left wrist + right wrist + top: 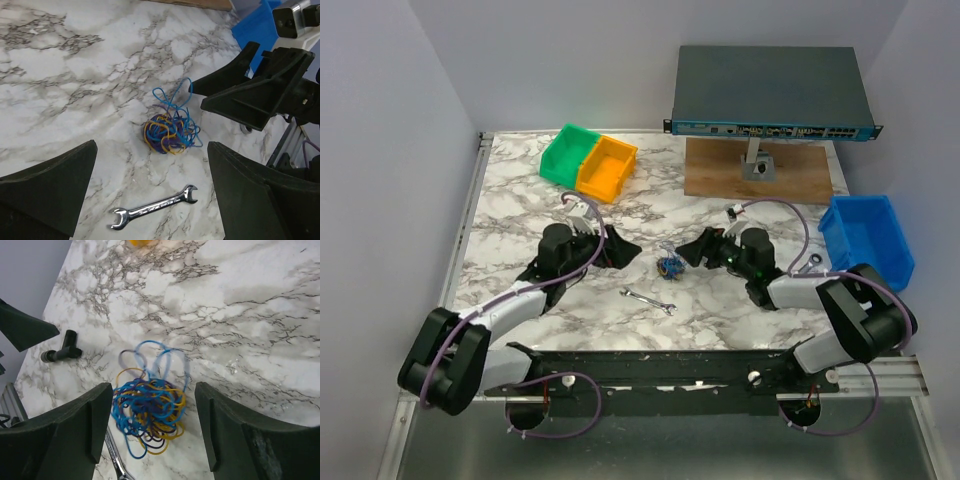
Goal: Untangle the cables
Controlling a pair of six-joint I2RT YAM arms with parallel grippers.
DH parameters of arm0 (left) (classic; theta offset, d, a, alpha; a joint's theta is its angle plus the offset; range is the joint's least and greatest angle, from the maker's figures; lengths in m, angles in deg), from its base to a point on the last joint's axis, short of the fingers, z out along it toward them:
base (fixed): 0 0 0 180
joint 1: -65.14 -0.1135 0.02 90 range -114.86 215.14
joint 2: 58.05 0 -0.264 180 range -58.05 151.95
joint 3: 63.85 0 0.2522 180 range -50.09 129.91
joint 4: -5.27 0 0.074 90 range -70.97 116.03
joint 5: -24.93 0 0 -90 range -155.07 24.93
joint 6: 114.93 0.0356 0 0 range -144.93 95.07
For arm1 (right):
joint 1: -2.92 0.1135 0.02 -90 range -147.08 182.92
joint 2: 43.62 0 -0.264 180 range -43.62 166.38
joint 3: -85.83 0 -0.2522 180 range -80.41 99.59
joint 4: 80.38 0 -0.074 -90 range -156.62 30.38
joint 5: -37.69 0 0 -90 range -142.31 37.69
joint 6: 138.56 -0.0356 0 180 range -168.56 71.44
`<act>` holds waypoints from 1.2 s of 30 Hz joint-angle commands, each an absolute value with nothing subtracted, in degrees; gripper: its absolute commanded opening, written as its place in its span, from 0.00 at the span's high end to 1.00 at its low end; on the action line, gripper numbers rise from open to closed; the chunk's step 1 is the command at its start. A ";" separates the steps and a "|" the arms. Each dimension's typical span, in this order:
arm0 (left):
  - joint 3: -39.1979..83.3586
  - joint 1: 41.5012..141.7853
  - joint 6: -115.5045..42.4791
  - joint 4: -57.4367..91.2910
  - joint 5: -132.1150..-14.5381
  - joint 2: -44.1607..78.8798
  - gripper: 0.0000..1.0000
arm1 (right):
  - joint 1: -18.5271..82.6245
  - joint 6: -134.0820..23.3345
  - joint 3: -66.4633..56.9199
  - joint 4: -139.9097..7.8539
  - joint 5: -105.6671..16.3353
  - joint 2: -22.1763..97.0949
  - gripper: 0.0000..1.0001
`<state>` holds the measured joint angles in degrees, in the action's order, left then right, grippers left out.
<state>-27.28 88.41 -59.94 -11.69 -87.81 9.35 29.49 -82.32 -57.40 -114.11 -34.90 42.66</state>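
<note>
The cables [669, 265] are a small clump of thin blue, yellow and purple wires on the marble table [520, 190], between my two grippers. My left gripper [623, 251] is open and empty, a short way left of the clump; in the left wrist view [151, 155] the cables [170, 132] lie ahead of its fingers [50, 185]. My right gripper [696, 249] is open just right of the clump. In the right wrist view [153, 390] its fingers [235, 430] stand either side of the cables [150, 410] without touching them.
A small silver wrench [648, 300] lies just near of the clump [152, 206]. Green bin [570, 152] and orange bin [607, 167] stand at the back left, a blue bin [867, 238] at the right. A network switch [770, 95] stands on a wooden board [720, 178] at the back.
</note>
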 commanded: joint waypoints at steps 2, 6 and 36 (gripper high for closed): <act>-18.75 93.77 -57.54 -6.17 -87.61 16.66 0.11 | 29.46 -79.92 -60.55 -114.52 -40.05 37.67 0.30; -13.88 96.90 -55.51 -3.35 -86.51 23.23 0.15 | 29.45 -79.41 -61.11 -114.97 -37.70 37.41 0.34; 3.08 99.95 -51.73 11.12 -97.11 41.39 0.76 | 29.70 -79.90 -61.42 -113.68 -25.27 41.64 0.38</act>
<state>1.31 99.67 -51.94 9.82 -93.40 40.32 29.49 -79.52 -63.13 -113.30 -29.04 38.11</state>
